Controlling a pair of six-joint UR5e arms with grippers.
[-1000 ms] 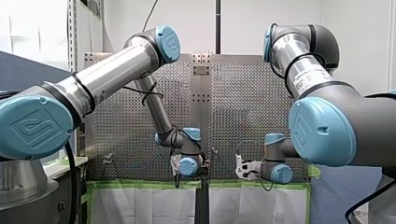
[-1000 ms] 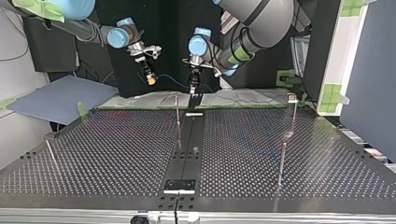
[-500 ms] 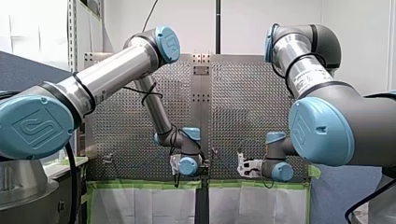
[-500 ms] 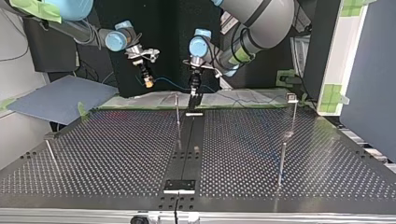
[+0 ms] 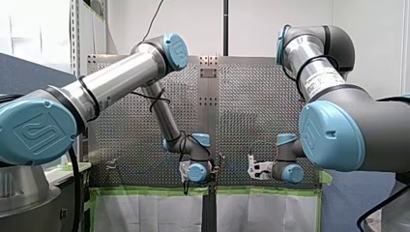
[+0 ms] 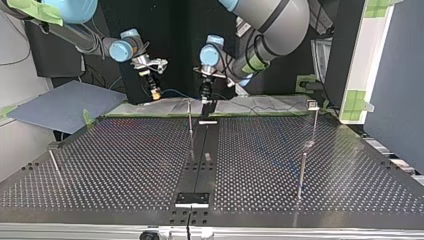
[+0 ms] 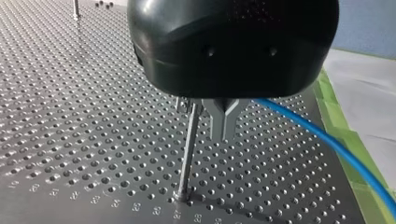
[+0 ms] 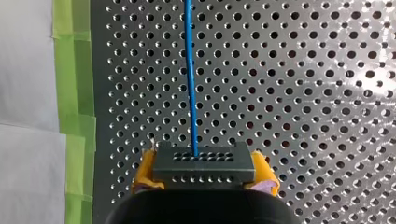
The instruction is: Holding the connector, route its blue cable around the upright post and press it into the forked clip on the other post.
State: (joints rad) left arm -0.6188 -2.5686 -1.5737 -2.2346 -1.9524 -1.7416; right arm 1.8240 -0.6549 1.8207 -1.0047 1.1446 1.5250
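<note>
In the right wrist view my right gripper [image 8: 204,169] is shut on a dark connector block [image 8: 205,157], one yellow pad on each side. The blue cable [image 8: 190,79] runs straight ahead from it over the perforated plate. In the left wrist view my left gripper [image 7: 223,134] has its metal fingers shut, and the blue cable [image 7: 327,140] trails away from them. A thin upright post [image 7: 188,144] stands right beside those fingers. In the top view my right gripper [image 6: 155,93] hangs at the far left, and my left gripper [image 6: 205,100] is near the middle post [image 6: 190,122].
A post with a clip on top [image 6: 313,117] stands at the top view's far right, with another post [image 6: 301,172] nearer. A short post [image 6: 55,162] stands at the left. Green tape [image 8: 74,116] edges the plate, with white sheet beyond it.
My right gripper has carried the connector toward the top view's left and raised it a little, drawing the cable out. My left arm has shifted only slightly beside the middle post.
</note>
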